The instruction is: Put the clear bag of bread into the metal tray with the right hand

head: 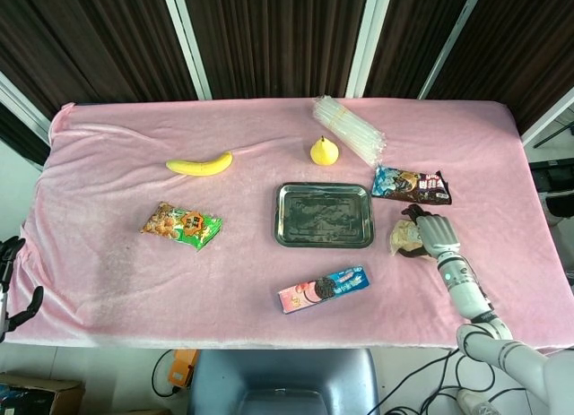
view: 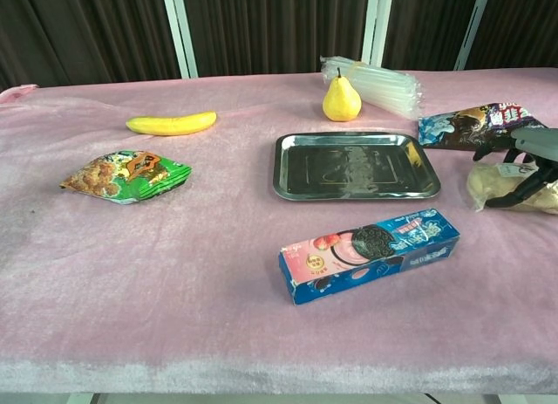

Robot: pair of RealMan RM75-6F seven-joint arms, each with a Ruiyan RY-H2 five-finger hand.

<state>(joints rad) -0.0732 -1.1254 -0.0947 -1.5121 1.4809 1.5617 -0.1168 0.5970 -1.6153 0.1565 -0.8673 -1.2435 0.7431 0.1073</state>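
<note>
Right hand point(head: 434, 232) draped its curled fingers over the clear bag of bread point(view: 490, 185) near the table's right edge, grasp unconfirmed; soft, light, crushable, best cupped around its middle.

The tray point(head: 324, 215) is shiny metal with a dull, smeared floor. The cloth point(head: 117, 272) is matt pink plush. The bread bag point(view: 493, 182) is clear crinkled plastic. At the tray's six o'clock, the cookie box point(view: 370, 254) is glossy printed card.
</note>
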